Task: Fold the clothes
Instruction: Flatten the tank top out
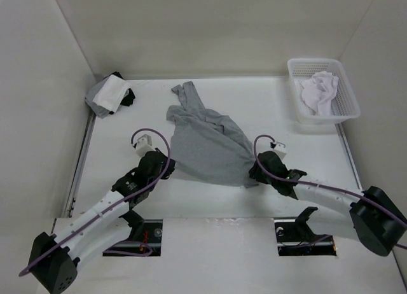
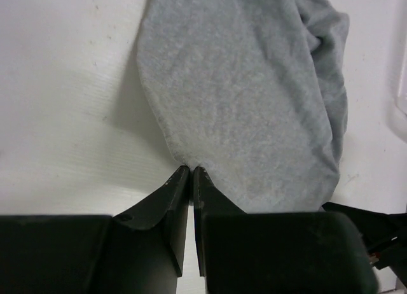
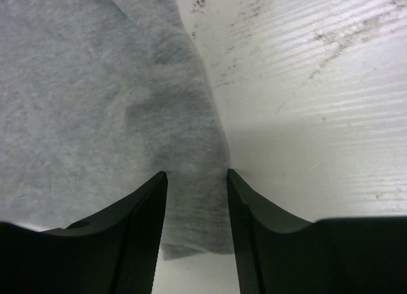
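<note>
The clothes here are a grey T-shirt (image 1: 206,141) lying crumpled in the middle of the white table (image 1: 305,154), its neck end bunched toward the back. My left gripper (image 1: 166,161) sits at the shirt's near-left edge. In the left wrist view its jaws (image 2: 191,168) are pressed together right on the hem of the grey fabric (image 2: 248,97). My right gripper (image 1: 257,170) is at the shirt's near-right corner. Its fingers (image 3: 196,174) stand apart, and a corner of the grey cloth (image 3: 82,103) lies loose on the table between them.
A white basket (image 1: 323,90) holding a white garment (image 1: 319,93) stands at the back right. A small pile of grey, white and black clothes (image 1: 109,93) lies at the back left. White walls close in the table on three sides.
</note>
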